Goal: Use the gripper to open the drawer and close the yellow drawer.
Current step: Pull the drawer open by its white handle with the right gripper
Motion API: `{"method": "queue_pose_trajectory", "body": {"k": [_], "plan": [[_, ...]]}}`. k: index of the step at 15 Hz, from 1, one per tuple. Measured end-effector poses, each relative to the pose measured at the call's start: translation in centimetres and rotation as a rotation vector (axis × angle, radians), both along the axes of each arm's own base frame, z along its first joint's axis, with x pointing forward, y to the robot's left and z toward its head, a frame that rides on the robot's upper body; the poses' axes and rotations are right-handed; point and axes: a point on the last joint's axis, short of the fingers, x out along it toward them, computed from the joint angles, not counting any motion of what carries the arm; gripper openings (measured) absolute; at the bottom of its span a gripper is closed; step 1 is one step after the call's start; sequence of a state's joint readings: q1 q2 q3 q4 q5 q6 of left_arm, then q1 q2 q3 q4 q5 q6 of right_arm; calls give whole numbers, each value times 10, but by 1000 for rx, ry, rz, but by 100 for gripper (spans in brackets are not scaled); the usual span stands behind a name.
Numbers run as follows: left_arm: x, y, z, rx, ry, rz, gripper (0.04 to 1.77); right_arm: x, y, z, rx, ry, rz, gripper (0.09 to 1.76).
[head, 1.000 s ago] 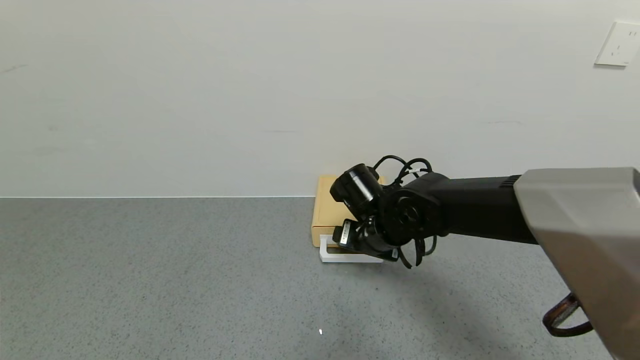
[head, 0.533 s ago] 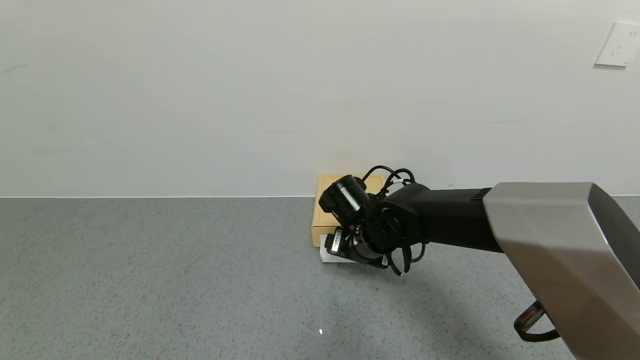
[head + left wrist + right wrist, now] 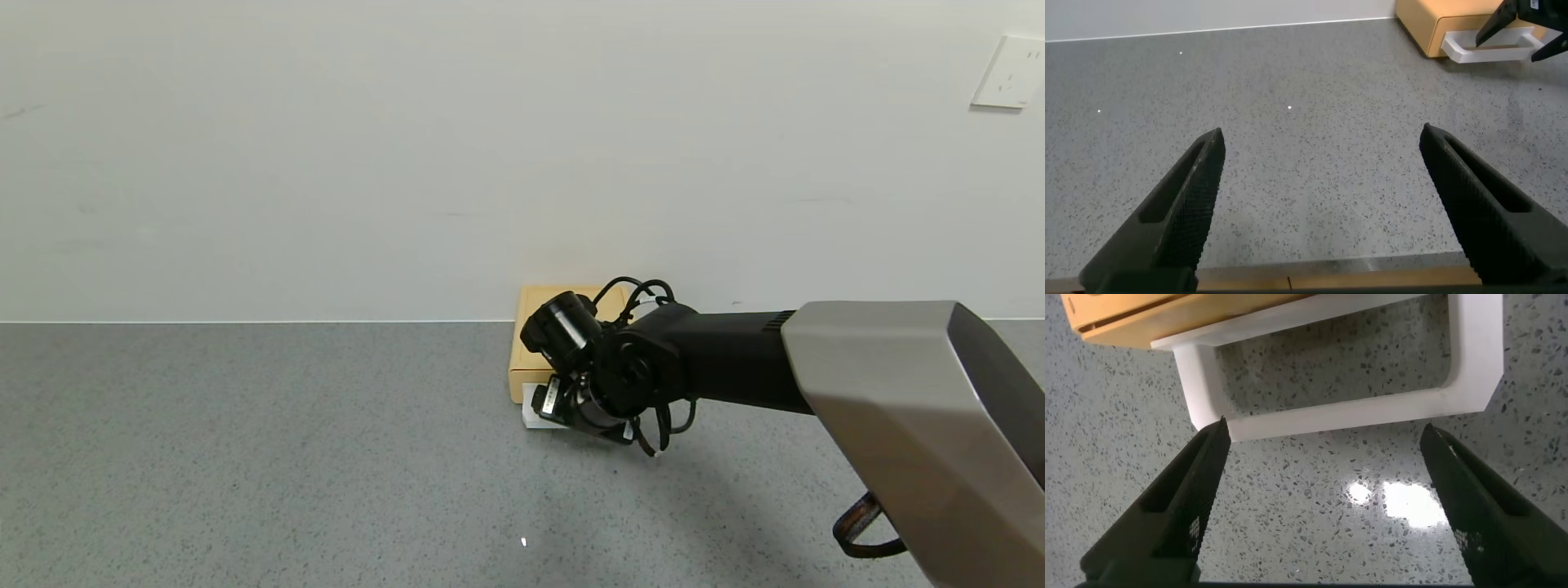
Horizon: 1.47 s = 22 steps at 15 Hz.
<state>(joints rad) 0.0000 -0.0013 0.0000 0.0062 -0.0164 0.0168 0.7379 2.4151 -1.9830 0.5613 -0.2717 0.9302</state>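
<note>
Since a second ago the right arm has reached further left and dropped towards the desk (image 3: 245,457). The yellow drawer (image 3: 529,351) sits shut against the wall. The right gripper (image 3: 1323,498), open, is just short of the white handle (image 3: 1355,416); it should hook the bar squarely, then pull straight. The left gripper (image 3: 1323,204) hangs open, well apart.

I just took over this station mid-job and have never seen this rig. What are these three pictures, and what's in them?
The wide picture comes from the robot's head. Its right arm reaches to a flat yellow drawer on the grey table by the wall. The other two come from wrist cameras. The right tool hangs open just in front of the white handle, holding nothing. The left tool, also open and empty, waits over bare table, with the drawer far off.
</note>
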Motion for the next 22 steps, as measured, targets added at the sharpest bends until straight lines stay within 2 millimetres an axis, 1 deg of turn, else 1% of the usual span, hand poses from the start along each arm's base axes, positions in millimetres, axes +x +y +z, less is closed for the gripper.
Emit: {"method": "queue_pose_trajectory", "body": {"k": [4, 6, 15, 22], "plan": [[0, 0, 0, 0, 0, 0, 172, -1, -1, 7, -9, -17, 33, 171], [0, 0, 0, 0, 0, 0, 172, -1, 0, 6, -4, -15, 28, 171], [0, 0, 0, 0, 0, 0, 172, 6, -5, -4, 35, 16, -64, 171], [0, 0, 0, 0, 0, 0, 172, 11, -5, -15, 32, 27, -75, 171]]}}
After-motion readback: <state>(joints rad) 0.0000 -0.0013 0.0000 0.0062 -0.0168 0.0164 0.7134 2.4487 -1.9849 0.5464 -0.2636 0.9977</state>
